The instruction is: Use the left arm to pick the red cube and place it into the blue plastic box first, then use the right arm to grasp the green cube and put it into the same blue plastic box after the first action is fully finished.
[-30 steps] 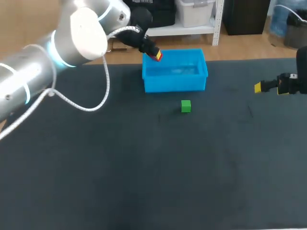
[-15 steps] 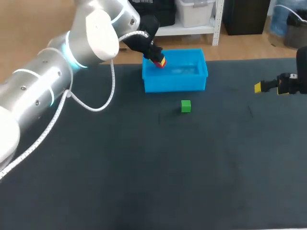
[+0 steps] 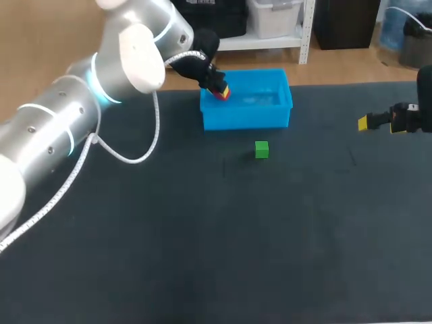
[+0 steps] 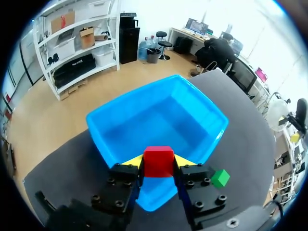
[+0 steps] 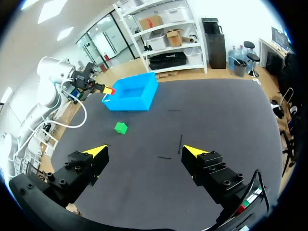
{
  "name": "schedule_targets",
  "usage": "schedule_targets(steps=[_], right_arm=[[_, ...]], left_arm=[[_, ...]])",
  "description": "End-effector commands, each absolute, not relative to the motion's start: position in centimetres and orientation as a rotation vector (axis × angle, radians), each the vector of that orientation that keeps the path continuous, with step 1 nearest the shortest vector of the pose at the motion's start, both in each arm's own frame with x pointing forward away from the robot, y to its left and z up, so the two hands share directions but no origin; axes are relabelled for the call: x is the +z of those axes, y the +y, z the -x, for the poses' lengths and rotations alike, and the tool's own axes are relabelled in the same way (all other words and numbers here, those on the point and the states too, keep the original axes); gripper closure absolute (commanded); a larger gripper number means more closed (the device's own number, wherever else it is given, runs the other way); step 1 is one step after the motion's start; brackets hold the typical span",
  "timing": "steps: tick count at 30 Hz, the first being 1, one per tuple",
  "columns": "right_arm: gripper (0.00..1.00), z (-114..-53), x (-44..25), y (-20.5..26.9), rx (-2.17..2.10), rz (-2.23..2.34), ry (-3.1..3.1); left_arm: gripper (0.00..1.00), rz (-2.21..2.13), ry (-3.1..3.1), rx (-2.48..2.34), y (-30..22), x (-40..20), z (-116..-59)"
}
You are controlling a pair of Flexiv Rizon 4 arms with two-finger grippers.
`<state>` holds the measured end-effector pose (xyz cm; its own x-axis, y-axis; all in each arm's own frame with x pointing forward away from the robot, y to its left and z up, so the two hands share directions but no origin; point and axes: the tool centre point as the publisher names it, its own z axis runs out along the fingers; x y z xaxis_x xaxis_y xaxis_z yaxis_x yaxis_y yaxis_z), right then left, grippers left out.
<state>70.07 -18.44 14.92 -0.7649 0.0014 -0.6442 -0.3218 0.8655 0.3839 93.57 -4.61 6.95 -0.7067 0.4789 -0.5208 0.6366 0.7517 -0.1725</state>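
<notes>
Left hand (image 3: 219, 90) is clamped on the red cube (image 4: 159, 160), with a yellow tip pressed against each side of it. It's holding the cube over the left end of the box (image 3: 250, 116), right around the rim; can't really tell how high above it. Green cube (image 3: 262, 150) sits on the dark worktop (image 3: 202, 236) just in front of the box, close but not touching. Right hand (image 5: 145, 150) hangs way off over the right side of the worktop, fingers spread wide apart, well away from both the box and the green cube.
</notes>
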Motion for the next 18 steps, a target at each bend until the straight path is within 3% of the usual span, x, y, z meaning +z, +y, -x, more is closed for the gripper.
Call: schedule_targets(steps=[1, 4, 5, 6, 7, 9, 14, 15, 18], right_arm=[[0.0, -70.05, 14.94, -18.47, 0.636, 0.231, 2.372], [0.0, -70.05, 14.94, -18.47, 0.636, 0.231, 2.372], [0.0, -70.05, 14.94, -18.47, 0.636, 0.231, 2.372], [0.0, -70.05, 14.94, -18.47, 0.636, 0.231, 2.372], [0.0, -70.05, 14.94, -18.47, 0.636, 0.231, 2.372], [0.0, -70.05, 14.94, -18.47, 0.636, 0.231, 2.372], [0.0, -70.05, 14.94, -18.47, 0.636, 0.231, 2.372], [0.0, -70.05, 14.94, -18.47, 0.636, 0.231, 2.372], [0.0, -70.05, 14.94, -18.47, 0.636, 0.231, 2.372]], left_arm=[[1.0, -0.907, 2.622, -0.433, -5.25, 6.69, -94.99], [1.0, -0.921, 2.628, -0.415, -5.23, 6.68, -94.98], [0.91, -0.926, 2.628, -0.407, -5.24, 6.69, -94.97], [0.69, -0.928, 2.628, -0.406, -5.24, 6.69, -94.96], [0.55, -0.935, 2.629, -0.395, -5.23, 6.7, -94.96], [0.47, -0.938, 2.628, -0.389, -5.25, 6.74, -94.95], [0.05, -0.95, 2.623, -0.385, -5.4, 7.09, -94.76], [0.0, -0.953, 2.623, -0.386, -5.41, 7.12, -94.71], [0.0, -0.966, 2.617, -0.389, -5.41, 7.61, -94.38]])
